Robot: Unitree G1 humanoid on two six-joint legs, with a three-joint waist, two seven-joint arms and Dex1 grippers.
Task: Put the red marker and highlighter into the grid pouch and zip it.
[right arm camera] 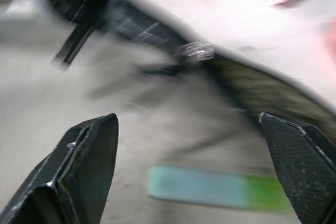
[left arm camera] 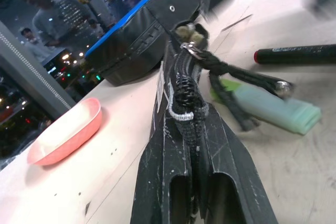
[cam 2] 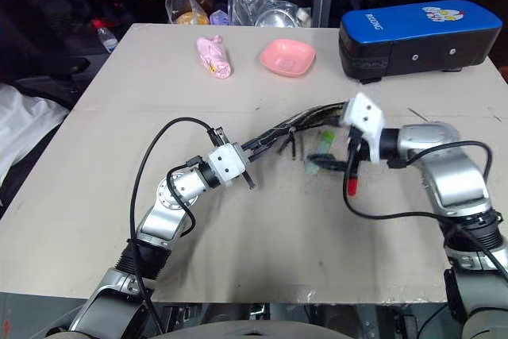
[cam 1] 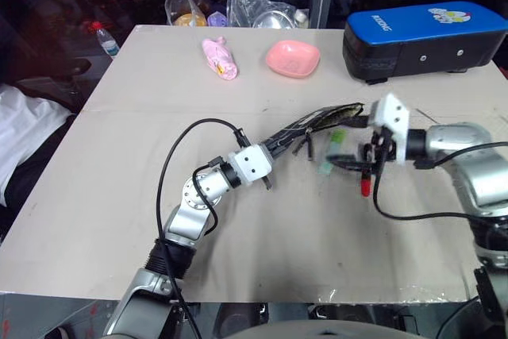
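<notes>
Left claw pinching the pouch, right claw spread empty

The left gripper (cam 1: 279, 148) is clamped on the flat black white-gridded fabric pouch (cam 1: 317, 122), holding it off the beige table (cam 1: 111, 196). The right gripper (right arm camera: 194, 177), fingers wide apart, hovers over the chunky mint-green highlighter (left arm camera: 273, 107); the slim red-and-black marker (left arm camera: 296, 54) lies just beside it.

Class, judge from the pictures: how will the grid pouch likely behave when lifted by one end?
The grid pouch, pinched by the left gripper, looks like thin fabric, so it will probably sag. Its far end gapes, so it is probably floppy and light.
</notes>
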